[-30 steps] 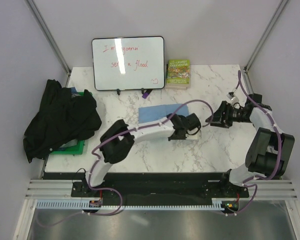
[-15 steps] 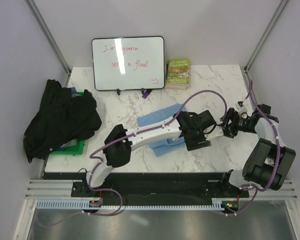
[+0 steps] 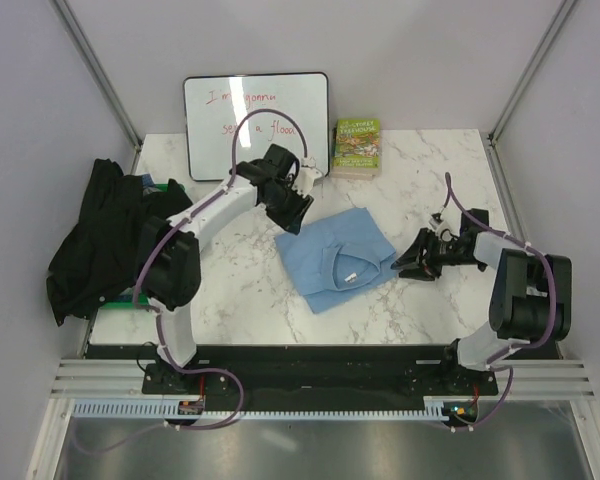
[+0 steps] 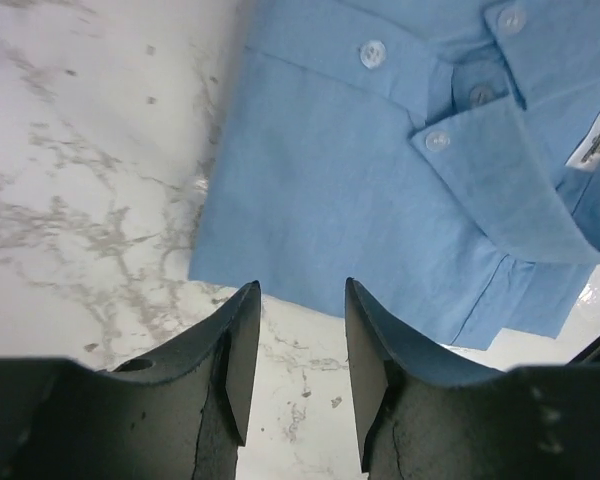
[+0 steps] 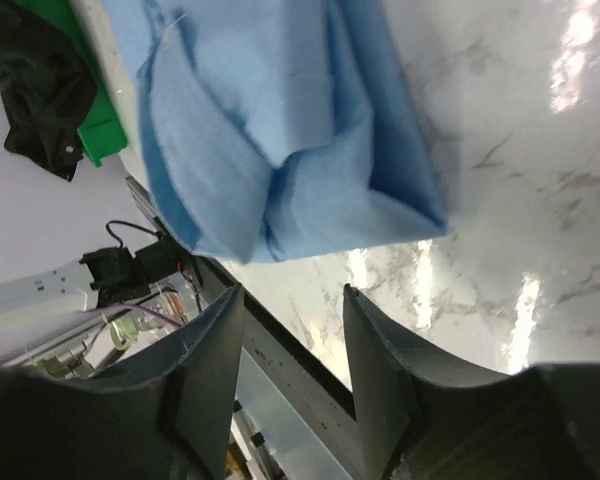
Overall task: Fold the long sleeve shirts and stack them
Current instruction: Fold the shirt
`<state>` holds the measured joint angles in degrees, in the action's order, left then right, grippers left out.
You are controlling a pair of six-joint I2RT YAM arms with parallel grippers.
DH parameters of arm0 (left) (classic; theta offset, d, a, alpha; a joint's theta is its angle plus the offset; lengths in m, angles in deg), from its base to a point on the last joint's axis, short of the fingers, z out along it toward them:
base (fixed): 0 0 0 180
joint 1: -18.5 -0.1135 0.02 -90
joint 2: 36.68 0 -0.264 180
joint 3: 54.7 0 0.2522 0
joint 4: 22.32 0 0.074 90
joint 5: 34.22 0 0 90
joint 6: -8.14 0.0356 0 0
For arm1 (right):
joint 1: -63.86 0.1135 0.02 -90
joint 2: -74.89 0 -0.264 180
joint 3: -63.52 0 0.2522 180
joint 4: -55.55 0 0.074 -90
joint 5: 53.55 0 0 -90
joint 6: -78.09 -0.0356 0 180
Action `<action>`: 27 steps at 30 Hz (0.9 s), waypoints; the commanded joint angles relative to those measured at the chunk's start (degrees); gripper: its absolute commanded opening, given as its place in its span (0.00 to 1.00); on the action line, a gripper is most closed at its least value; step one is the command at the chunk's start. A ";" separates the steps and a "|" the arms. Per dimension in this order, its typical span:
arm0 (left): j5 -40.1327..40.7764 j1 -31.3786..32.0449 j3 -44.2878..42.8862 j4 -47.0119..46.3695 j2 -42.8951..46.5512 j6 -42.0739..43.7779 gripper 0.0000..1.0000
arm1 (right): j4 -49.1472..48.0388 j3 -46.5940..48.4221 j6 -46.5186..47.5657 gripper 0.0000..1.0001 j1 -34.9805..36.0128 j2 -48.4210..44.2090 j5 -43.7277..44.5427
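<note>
Nearest me, the light blue shirt [image 3: 330,262] lies folded flat mid-table, collar and buttons up. My right gripper [image 3: 410,267] sits low just beside its right edge, fingers apart, holding nothing. Farther back, my left gripper [image 3: 292,215] hangs near the fold's far-left corner, fingers likewise parted and empty. The black shirt [image 3: 110,240] is heaped unfolded at the table's left edge, partly over a green thing [image 3: 150,296], its long axis running near to far. It lies well left of my left gripper, so I judge that arm the nearer for fetching it. A whiteboard [image 3: 255,125] and a book [image 3: 356,147] stand at the back.
</note>
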<state>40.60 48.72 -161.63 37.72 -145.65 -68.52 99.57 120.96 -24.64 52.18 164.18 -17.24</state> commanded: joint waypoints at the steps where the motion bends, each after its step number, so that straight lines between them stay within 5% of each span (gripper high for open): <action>1: -3.54 2.39 4.12 -5.05 -2.39 3.97 0.45 | -6.44 2.89 -2.04 0.48 1.05 5.79 6.48; 10: -7.49 4.58 14.23 -6.73 -2.66 0.46 0.36 | -12.58 13.35 -2.47 0.24 7.71 17.91 15.19; 14: -11.17 15.70 19.60 -8.57 -1.07 -2.17 0.35 | -15.23 25.18 -2.91 0.21 11.33 23.45 15.64; 19: -16.10 25.85 16.88 -10.68 -1.08 -8.33 0.34 | -12.18 35.67 1.72 0.33 12.83 23.39 11.77; 23: -23.66 18.86 18.37 -16.13 8.75 -12.82 0.39 | -4.70 39.99 9.27 0.43 7.56 17.41 12.12; 27: -19.64 11.19 12.06 -13.07 6.41 -8.80 0.47 | 9.08 38.33 23.08 0.51 5.97 13.02 11.16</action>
<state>20.73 68.81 -143.51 26.42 -140.80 -77.35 94.83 158.77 -16.09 60.37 183.18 -4.47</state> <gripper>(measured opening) 0.446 0.493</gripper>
